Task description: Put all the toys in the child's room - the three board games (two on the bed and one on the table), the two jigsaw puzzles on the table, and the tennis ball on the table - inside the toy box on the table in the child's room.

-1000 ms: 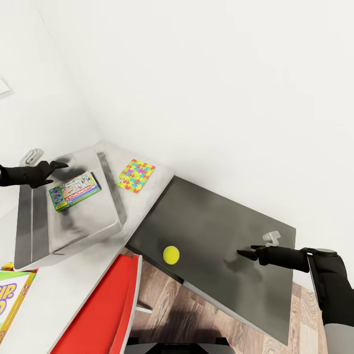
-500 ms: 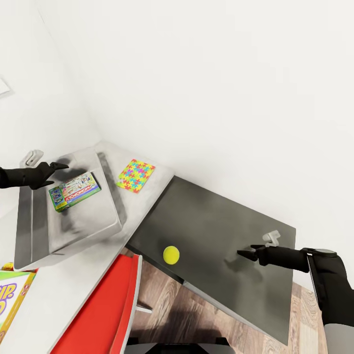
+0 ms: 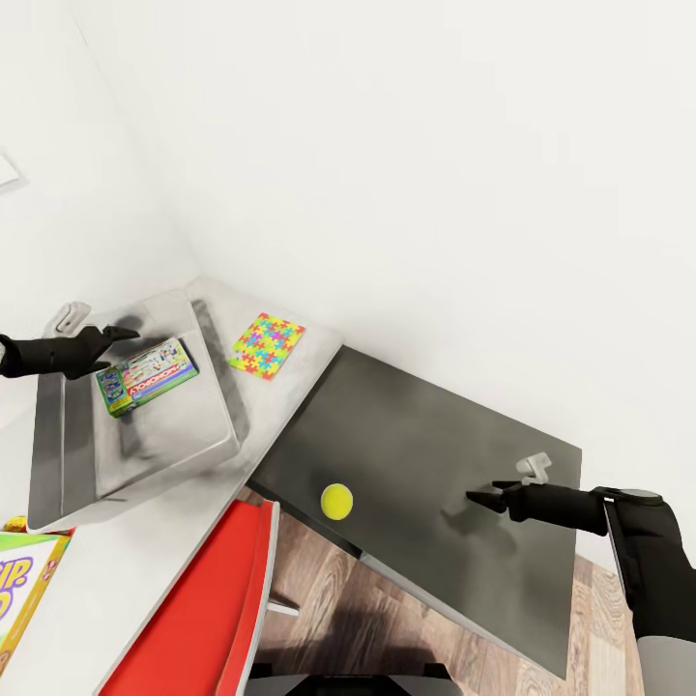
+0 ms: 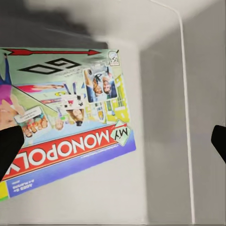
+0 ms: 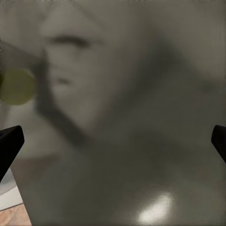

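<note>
Here, Monopoly board game [image 3: 147,375] inside toy box [image 3: 58,464], left hand [image 3: 124,334] released above, right hand [image 3: 483,499] released.

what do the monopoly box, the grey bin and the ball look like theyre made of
Monopoly box: likely printed cardboard, with flat faces, sharp edges and smooth colour artwork. Grey bin: looks like moulded plastic or matte metal, with plain light-grey sloped walls, a thin rim and a soft sheen; the render leaves it open. Ball: yellow-green and matte, probably felt-covered, though no fuzz is resolvable.
</note>
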### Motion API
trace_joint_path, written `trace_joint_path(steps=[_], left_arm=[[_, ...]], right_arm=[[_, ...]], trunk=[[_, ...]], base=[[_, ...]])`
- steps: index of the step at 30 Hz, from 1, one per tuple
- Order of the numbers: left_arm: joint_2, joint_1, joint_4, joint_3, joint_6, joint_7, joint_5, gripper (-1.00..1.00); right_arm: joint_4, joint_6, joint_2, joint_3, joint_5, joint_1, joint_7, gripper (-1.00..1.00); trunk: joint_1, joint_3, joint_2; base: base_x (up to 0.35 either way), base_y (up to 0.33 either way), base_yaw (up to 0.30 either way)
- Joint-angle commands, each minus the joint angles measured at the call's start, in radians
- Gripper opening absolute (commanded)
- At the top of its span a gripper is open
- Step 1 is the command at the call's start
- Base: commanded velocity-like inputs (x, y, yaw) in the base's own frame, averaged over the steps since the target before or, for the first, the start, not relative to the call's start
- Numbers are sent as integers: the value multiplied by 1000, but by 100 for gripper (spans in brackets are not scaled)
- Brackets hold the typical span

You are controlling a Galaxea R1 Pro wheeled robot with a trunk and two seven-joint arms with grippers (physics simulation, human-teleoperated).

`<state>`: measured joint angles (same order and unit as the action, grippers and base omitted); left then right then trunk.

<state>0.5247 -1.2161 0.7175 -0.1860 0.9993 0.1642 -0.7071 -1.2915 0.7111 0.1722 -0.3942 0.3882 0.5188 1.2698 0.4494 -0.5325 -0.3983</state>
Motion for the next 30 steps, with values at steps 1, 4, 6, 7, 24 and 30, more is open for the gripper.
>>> trace_joint_path(steps=[1, 4, 6, 7, 24, 30], left_arm=[[0, -1, 0, -3, 4, 10, 10, 100], [-1, 20, 28, -4, 4, 12, 7, 100], [-2, 32, 48, -4, 4, 14, 6, 100], [-2, 44, 69, -4, 4, 16, 5, 100], [-2, 105, 176, -6, 4, 29, -27, 100], [-2, 109, 179, -4, 4, 29, -28, 100]], right_arm=[[-1, 8, 0, -2, 8, 1, 9, 100], [-3, 9, 0, -2, 8, 1, 9, 100], [-4, 9, 0, -2, 8, 1, 9, 100], [-5, 9, 0, -2, 8, 1, 9, 100], [-11, 10, 1, -3, 8, 1, 13, 100], [-13, 10, 2, -8, 7, 1, 15, 100]], trunk=[[1, -1, -2], [1, -1, -2], [1, -1, -2], [1, -1, -2], [1, -1, -2], [1, -1, -2]], base=[[0, 0, 0], [0, 0, 0], [0, 0, 0], [0, 0, 0], [0, 0, 0], [-11, 0, 0]])
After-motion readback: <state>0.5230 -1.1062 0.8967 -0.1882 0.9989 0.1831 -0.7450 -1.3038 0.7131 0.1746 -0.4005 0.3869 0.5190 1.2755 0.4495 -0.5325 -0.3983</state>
